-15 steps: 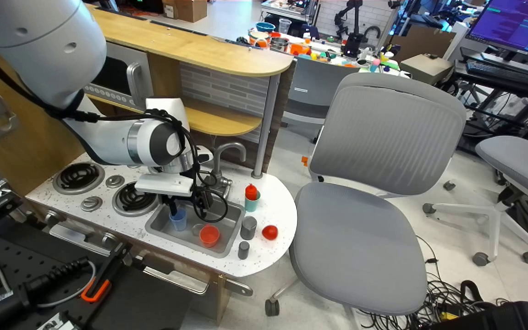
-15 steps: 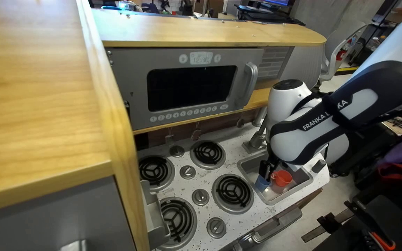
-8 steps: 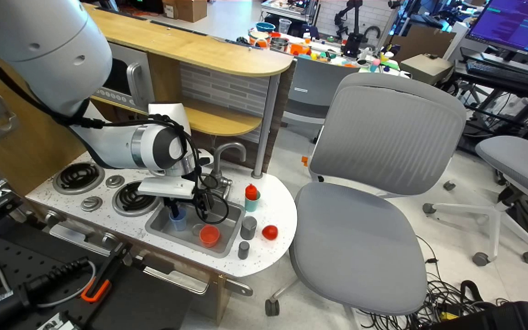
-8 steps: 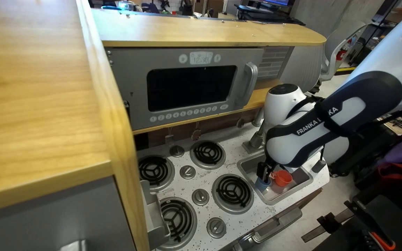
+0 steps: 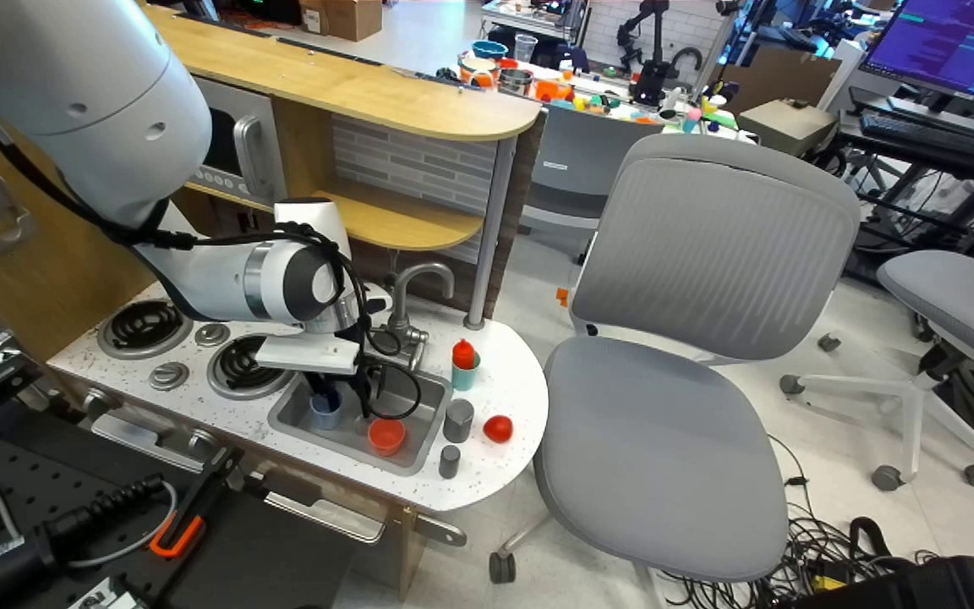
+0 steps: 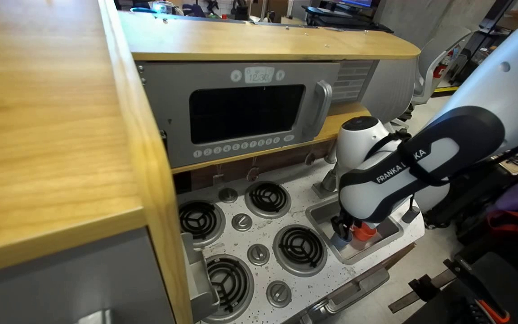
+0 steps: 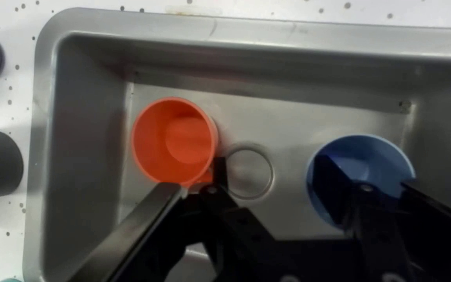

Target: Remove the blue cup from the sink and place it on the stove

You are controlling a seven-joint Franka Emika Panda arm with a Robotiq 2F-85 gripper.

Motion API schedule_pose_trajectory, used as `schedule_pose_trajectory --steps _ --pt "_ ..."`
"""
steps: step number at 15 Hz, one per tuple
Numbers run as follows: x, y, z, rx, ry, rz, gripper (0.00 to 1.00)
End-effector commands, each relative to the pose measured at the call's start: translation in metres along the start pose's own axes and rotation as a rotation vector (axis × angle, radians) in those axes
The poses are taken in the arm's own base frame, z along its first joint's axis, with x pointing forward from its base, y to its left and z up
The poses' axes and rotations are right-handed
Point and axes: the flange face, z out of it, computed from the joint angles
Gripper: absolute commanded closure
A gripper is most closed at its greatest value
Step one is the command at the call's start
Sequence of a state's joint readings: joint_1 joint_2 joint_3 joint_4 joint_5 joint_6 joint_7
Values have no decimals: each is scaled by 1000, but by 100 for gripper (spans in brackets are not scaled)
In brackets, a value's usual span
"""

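Observation:
The blue cup (image 7: pixel 382 156) stands upright in the metal sink (image 7: pixel 249 29), at the right in the wrist view. It also shows in both exterior views (image 5: pixel 325 416) (image 6: pixel 340 243), at the stove end of the sink. My gripper (image 7: pixel 274 170) is open, low over the sink, with its jaws wide apart and the blue cup's wall between them. One of its fingers (image 7: pixel 329 184) reaches into the blue cup's mouth. The other finger stands beside the orange cup (image 7: pixel 170 137), near its handle. The stove, with several black coil burners (image 6: pixel 301 250), is beside the sink.
Grey cylinders (image 5: pixel 458 420) and a red tomato-like object (image 5: pixel 498 429) stand on the counter beyond the sink. A teal cup (image 5: pixel 465 372) holds a red bottle. The faucet (image 5: pixel 407 296) stands behind the sink. A wooden shelf (image 5: pixel 402 216) hangs above the counter.
The arm has come down a little, and a finger now sits deeper in the blue cup. In an exterior view the gripper now covers part of the orange cup. The blue cup has barely shifted.

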State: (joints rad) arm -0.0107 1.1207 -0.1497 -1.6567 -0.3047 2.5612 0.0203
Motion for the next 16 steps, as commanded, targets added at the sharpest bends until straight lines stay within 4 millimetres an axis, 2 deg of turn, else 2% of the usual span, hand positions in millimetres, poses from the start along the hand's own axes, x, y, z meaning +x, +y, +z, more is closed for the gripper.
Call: schedule_pose_trajectory --steps 1,4,5,13,16 --pt "-7 0 -12 19 -2 -53 73" --pt "-21 3 -31 26 21 -86 95" --pt "-28 5 -39 33 33 -91 100" --pt "-113 31 -118 129 107 -231 100" --pt "-130 31 -147 133 204 -238 100"
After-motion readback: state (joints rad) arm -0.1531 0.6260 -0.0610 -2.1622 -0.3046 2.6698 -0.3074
